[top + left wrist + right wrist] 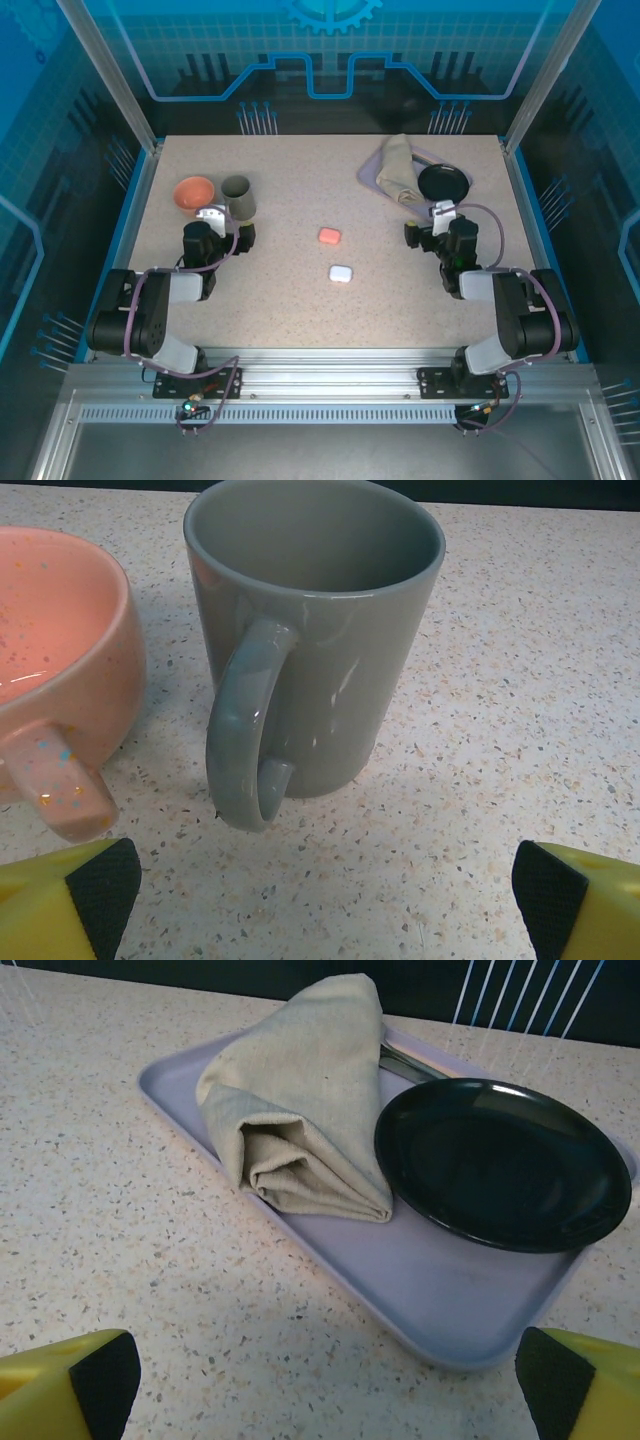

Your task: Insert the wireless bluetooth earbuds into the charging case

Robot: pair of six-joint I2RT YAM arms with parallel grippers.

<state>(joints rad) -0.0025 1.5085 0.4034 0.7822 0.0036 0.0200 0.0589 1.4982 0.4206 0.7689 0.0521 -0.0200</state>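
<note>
Left pincer (320, 905) gapes wide, empty; right pincer (320, 1385) too. White pebble-shaped case (341, 273) lies near the salmon-pink pebble-shaped case (329, 235).

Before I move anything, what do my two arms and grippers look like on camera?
The left arm and right arm are black with pale grey sections, bolted to an aluminium rail. Purplish cables loop along each. The left gripper and right gripper have white heads. Up close, the fingers are yellow with black pads.
</note>
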